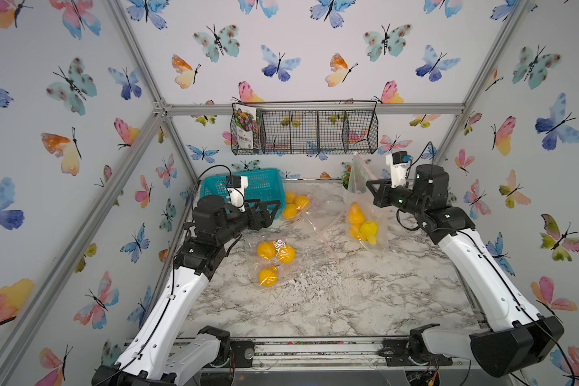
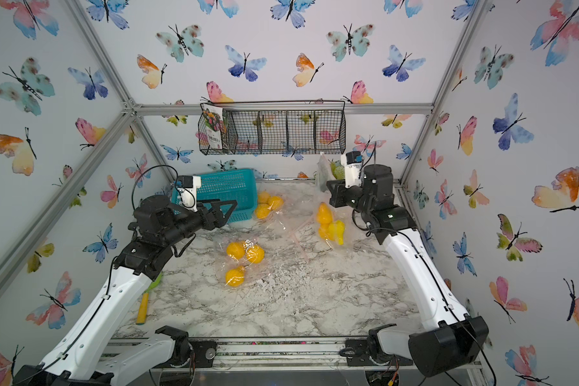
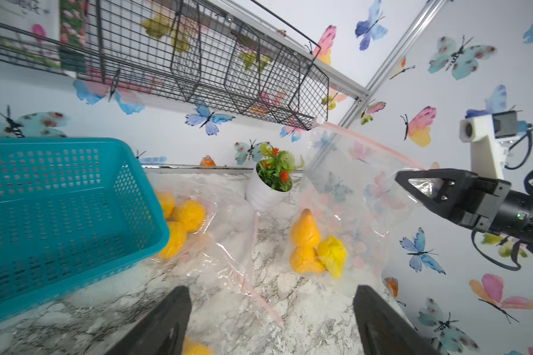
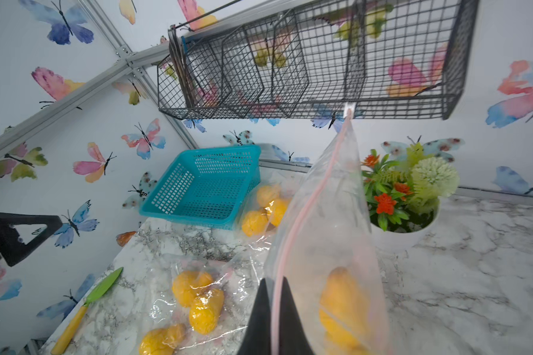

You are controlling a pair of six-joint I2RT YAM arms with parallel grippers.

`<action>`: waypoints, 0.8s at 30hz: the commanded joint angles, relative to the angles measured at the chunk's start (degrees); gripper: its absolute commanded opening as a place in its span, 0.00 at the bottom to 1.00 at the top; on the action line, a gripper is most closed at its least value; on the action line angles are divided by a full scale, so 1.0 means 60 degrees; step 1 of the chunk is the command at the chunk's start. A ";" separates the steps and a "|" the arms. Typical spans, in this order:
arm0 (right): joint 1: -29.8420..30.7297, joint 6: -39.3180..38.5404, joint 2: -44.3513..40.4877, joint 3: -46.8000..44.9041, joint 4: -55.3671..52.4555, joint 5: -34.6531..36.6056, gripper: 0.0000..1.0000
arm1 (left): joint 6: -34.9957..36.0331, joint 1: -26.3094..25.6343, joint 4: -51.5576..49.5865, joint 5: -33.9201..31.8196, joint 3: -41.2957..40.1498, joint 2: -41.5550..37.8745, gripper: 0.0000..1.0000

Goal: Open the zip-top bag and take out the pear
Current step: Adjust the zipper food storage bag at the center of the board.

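I am pinching the zip-top bag upright in my outstretched right gripper; left gripper is hovering wide beside the teal basket.

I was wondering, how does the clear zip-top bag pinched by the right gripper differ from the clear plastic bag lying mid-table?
The clear zip-top bag is held upright by the shut right gripper; the clear plastic bag mid-table lies flat, untouched. The upright bag holds two orange pear-shaped fruits and a lemon-yellow one; the flat bag holds three rounder orange-yellow fruits. Both are transparent and hold three fruits.
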 commanded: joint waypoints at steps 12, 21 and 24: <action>0.4071 0.1755 0.1242 -0.2715 0.2849 0.2354 0.06 | -0.2580 -0.0981 -0.0721 -0.1410 -0.0346 0.1284 0.89; 0.5161 0.1347 0.1801 -0.3274 0.4595 0.0176 0.39 | -0.3495 -0.0981 -0.0935 -0.1268 -0.0186 0.2212 0.99; 0.5187 0.1107 0.2002 -0.3232 0.4727 -0.1133 0.54 | -0.3758 -0.0969 -0.0965 -0.1120 -0.0150 0.2752 1.00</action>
